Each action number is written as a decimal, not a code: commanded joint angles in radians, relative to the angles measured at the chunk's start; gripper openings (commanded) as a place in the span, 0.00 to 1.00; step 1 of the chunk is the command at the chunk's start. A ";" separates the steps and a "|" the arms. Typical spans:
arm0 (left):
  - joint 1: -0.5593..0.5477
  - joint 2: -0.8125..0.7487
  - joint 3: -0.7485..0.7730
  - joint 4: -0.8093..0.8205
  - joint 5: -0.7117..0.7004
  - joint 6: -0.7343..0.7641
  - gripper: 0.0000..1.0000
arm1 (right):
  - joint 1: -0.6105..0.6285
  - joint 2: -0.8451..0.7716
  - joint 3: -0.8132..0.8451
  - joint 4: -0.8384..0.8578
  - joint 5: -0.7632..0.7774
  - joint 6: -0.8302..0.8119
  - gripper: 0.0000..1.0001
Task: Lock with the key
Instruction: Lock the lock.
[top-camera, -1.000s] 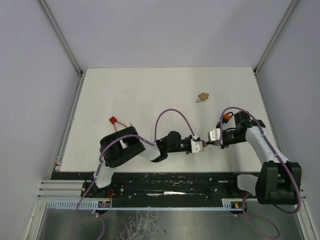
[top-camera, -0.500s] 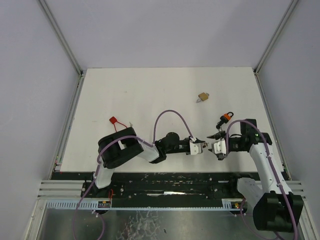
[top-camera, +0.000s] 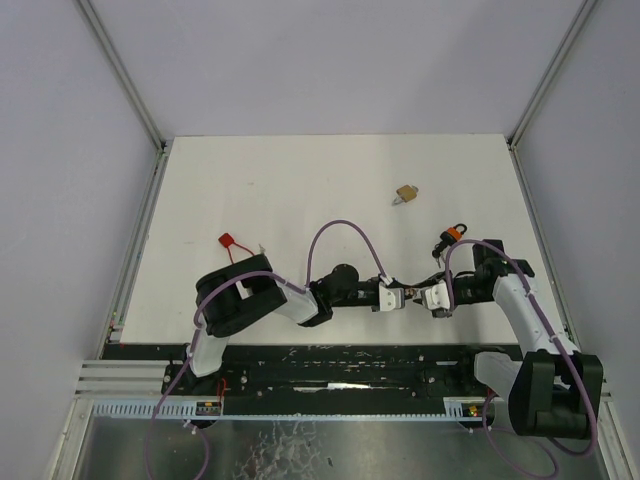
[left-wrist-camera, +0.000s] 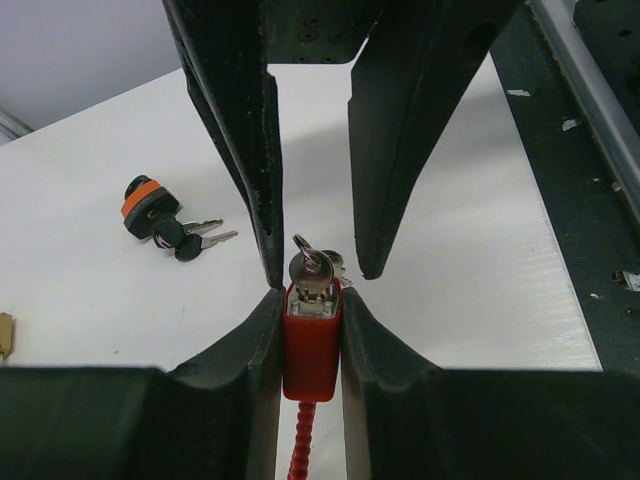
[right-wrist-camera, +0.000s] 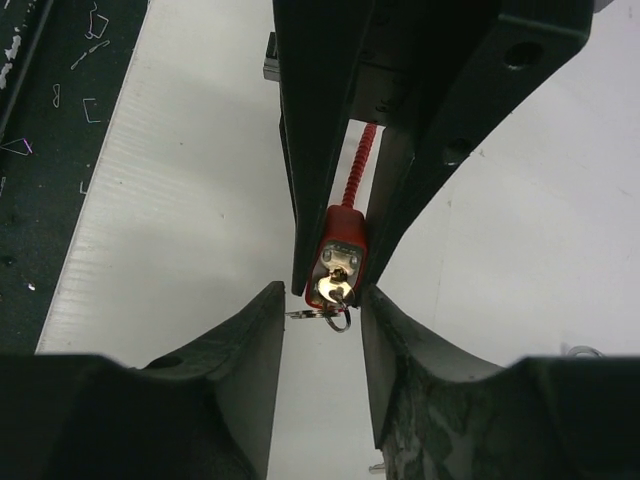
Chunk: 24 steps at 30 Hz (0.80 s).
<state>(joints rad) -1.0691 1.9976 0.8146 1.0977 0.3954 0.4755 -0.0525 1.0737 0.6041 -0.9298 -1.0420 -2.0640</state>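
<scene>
Where the two arms meet near the front edge of the table (top-camera: 300, 190), I see the left gripper (top-camera: 398, 297) clamped on the red lock (left-wrist-camera: 311, 345), with the key (left-wrist-camera: 311, 268) seated in its end. The right gripper (right-wrist-camera: 322, 293) faces it, jaws apart on either side of that key, not pinching it.

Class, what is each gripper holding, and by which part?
Left gripper clamps the red padlock by its body's sides. Right gripper holds nothing; its open jaws flank the key.
</scene>
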 joint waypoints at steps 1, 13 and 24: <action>-0.001 -0.025 0.015 0.025 0.023 -0.010 0.00 | 0.016 -0.023 -0.003 0.019 -0.038 -0.162 0.39; 0.008 -0.023 0.031 0.000 0.030 -0.025 0.00 | 0.035 -0.064 -0.010 0.022 0.010 -0.151 0.14; 0.009 -0.025 0.027 0.011 -0.059 -0.014 0.00 | 0.053 -0.027 0.004 0.002 0.002 -0.087 0.04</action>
<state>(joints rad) -1.0657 1.9976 0.8227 1.0695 0.3786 0.4648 -0.0196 1.0397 0.5945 -0.8909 -1.0039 -2.0640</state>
